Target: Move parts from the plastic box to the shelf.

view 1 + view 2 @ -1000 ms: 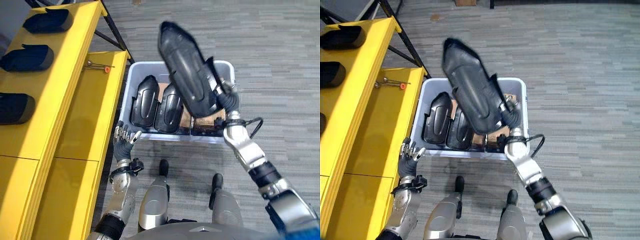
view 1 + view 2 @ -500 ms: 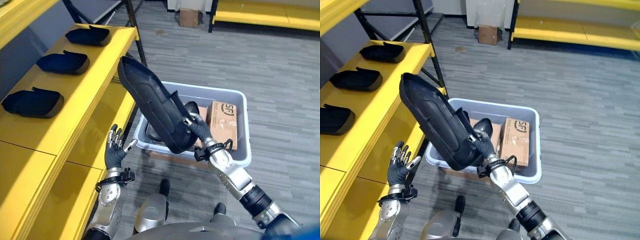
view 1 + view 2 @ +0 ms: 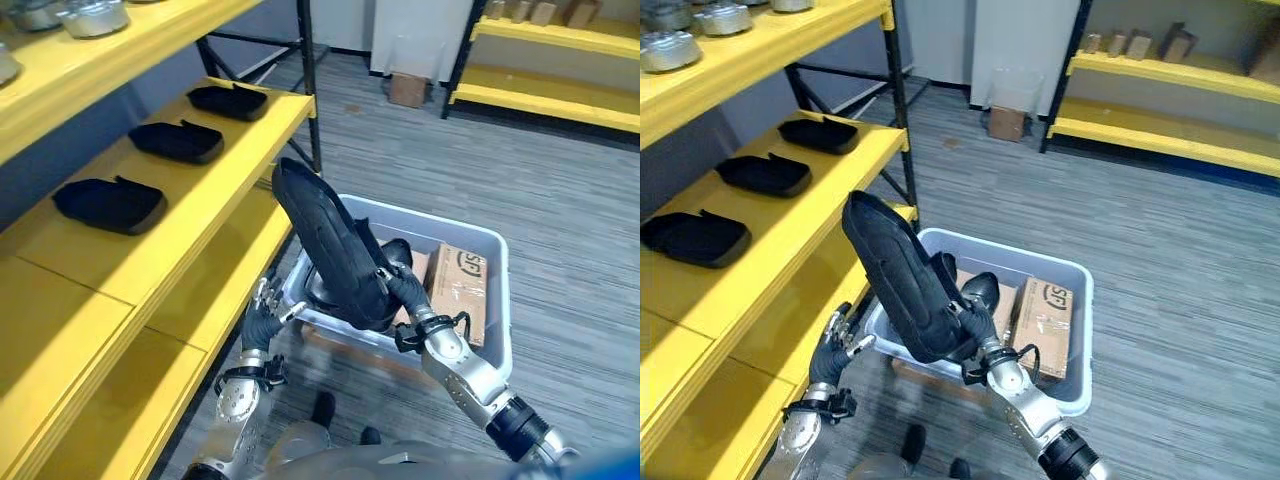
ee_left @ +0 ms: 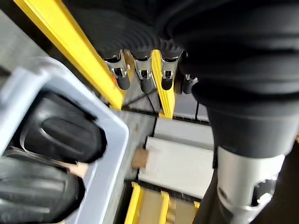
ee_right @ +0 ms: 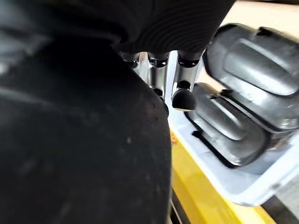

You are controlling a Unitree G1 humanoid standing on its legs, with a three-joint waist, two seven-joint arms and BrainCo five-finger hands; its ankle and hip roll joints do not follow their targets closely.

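A cardboard box [image 3: 1007, 122] sits on the grey carpet floor [image 3: 1160, 230].

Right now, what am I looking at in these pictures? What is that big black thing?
You are looking through a robot's cameras. The two wide pictures come from the two eyes in its head, looking down. The two close-up pictures come from small cameras on its wrists.

The robot's right hand is curled round a long black plastic part and holds it up above a grey plastic box on the floor. More black parts and a cardboard box lie inside it.

The left hand is open and empty beside the box.

Beside the robot stands a yellow shelf. Three black parts already lie on it in a row. The robot's job is to put the parts from the box there.
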